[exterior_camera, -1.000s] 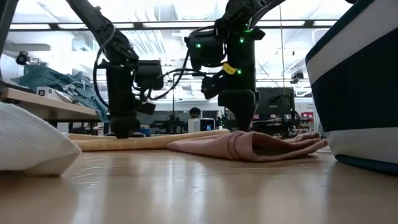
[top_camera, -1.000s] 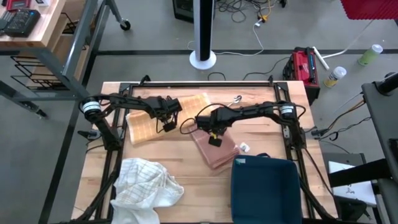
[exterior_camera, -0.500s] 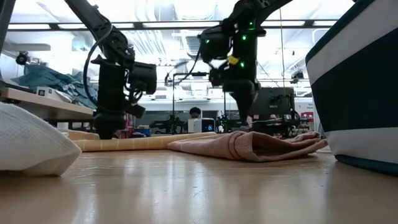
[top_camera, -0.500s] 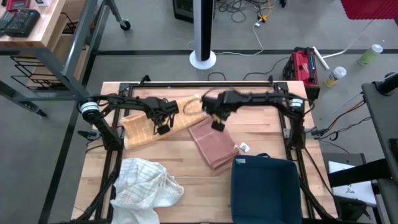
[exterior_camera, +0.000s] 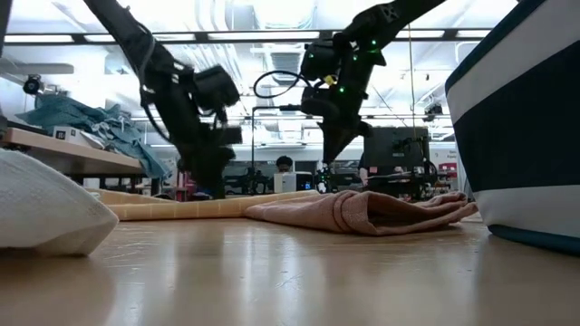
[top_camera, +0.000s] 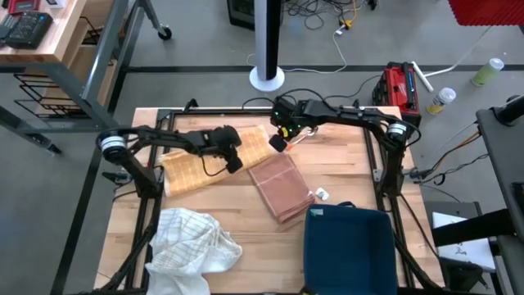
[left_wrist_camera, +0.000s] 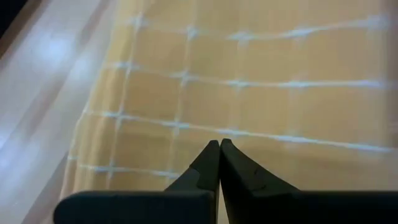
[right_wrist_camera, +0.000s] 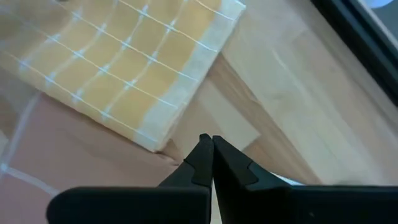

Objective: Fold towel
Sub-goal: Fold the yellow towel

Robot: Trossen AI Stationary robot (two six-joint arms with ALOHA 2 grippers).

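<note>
Pincer tips pressed together, our left pincer (top_camera: 235,165) hovers over the yellow towel (top_camera: 187,166), our right pincer (top_camera: 277,144) beside the pink towel (top_camera: 281,187).

Bright ceiling glare; wrist views seem soft.

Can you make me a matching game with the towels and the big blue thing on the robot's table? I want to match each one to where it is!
Things:
1. yellow checked towel
2. pink towel
3. white towel
4. dark blue bin

Places:
A. crumpled at the table's near left corner
B. folded in the middle of the table
C. standing at the table's near right corner
D. lying flat on the far left, under the left end effector

Pairs: 1-D, 2-B, 3-A, 4-C
</note>
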